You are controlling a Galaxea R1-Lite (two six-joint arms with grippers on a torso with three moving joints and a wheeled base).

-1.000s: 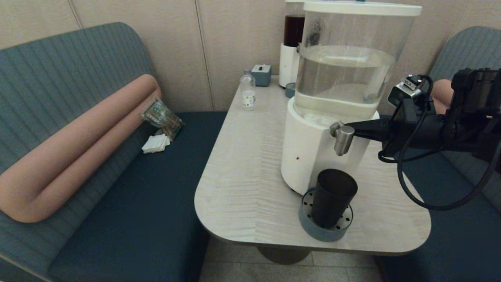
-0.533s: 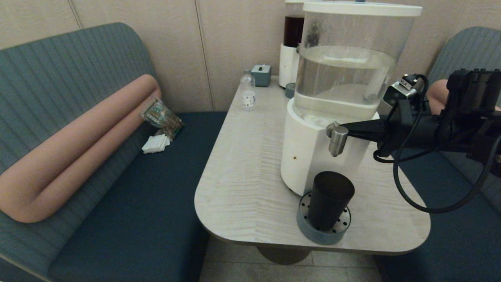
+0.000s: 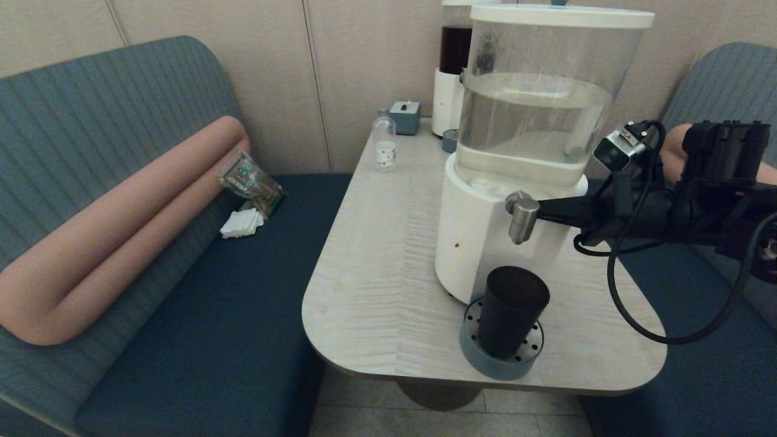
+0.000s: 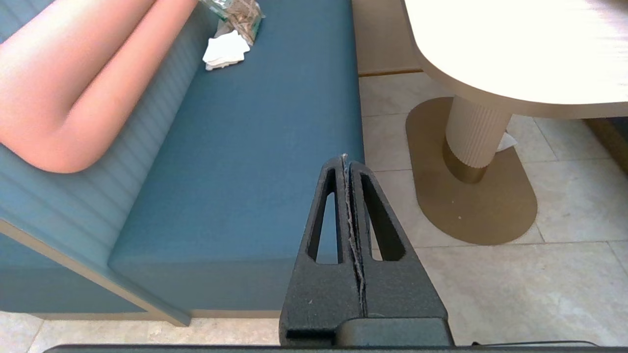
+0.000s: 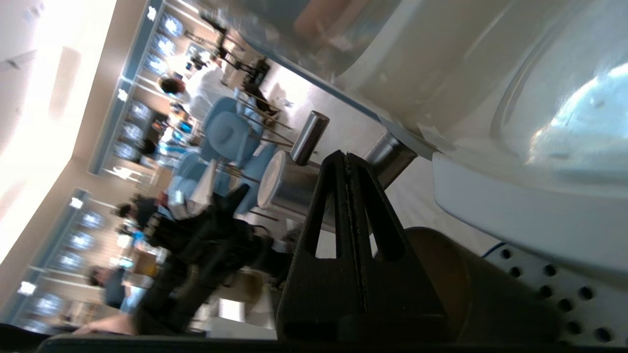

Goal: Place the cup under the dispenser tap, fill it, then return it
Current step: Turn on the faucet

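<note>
The dark brown-black cup (image 3: 510,311) stands upright on the grey perforated drip tray (image 3: 473,352) directly below the brushed-steel dispenser tap (image 3: 521,218), which juts from the white base (image 3: 476,243) of the big clear water tank (image 3: 537,115). My right gripper (image 3: 542,209) is shut, with nothing between its fingers, and its tip meets the tap's right side. In the right wrist view the shut right gripper (image 5: 347,156) lies against the steel tap (image 5: 289,184), with the cup (image 5: 490,294) below. My left gripper (image 4: 346,159) is shut and hangs over the bench and floor beside the table.
A small clear bottle (image 3: 383,144), a grey box (image 3: 405,116) and a narrower dark-liquid dispenser (image 3: 452,73) stand at the table's back. The table (image 3: 376,255) has a rounded front edge. Benches flank it; a packet (image 3: 251,181) and napkins (image 3: 241,223) lie on the left seat.
My right arm has dropped slightly and slid left, keeping its tip at the tap. The tap, the dispenser and the cup on its tray appear shifted a little to the left in the view.
</note>
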